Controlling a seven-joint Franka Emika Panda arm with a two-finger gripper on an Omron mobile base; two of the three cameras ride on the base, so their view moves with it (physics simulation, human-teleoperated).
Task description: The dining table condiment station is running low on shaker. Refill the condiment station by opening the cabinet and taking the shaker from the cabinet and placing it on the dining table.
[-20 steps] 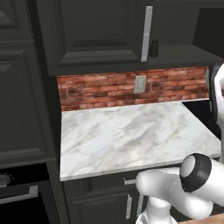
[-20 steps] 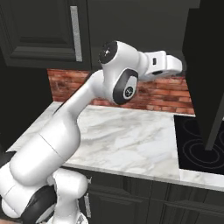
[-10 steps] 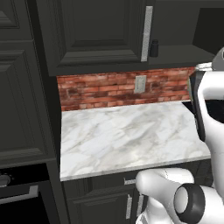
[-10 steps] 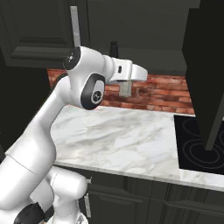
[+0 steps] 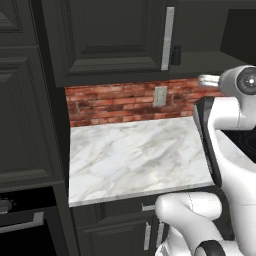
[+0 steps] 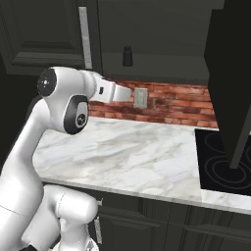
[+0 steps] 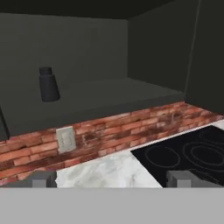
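Cabinet (image 6: 162, 34): open, filling the top of the right base view; its right door (image 6: 230, 73) hangs swung out at the right edge of that frame, the left door (image 5: 110, 35) is shut, with a long silver handle (image 5: 168, 38) down its edge.
Counter (image 5: 135, 150): marble slab across the middle of the left base view, red brick wall (image 5: 120, 102) behind it with a pale outlet (image 5: 160, 96), black stovetop (image 6: 220, 162) at the right of the right base view.
My arm (image 6: 63, 105): it rises at the left of the right base view, forearm pointing toward the brick below the shelf.
My claw (image 7: 112, 179): fingers (image 7: 43, 179) well apart at the bottom of the hand view, nothing between them.
Shaker (image 7: 48, 84): upright on the cabinet shelf, upper left of the hand view, above the outlet; upper right in the left base view, just beside the handle.
How it should handle: I judge it light, rigid and smooth, so apt to slip or tip if I nudge it.
Where to grip: across the wider lower body, not the narrow top, fingers level either side.
Reach: I sit below and short of it, so I'd have to rise and go in over the shelf edge.
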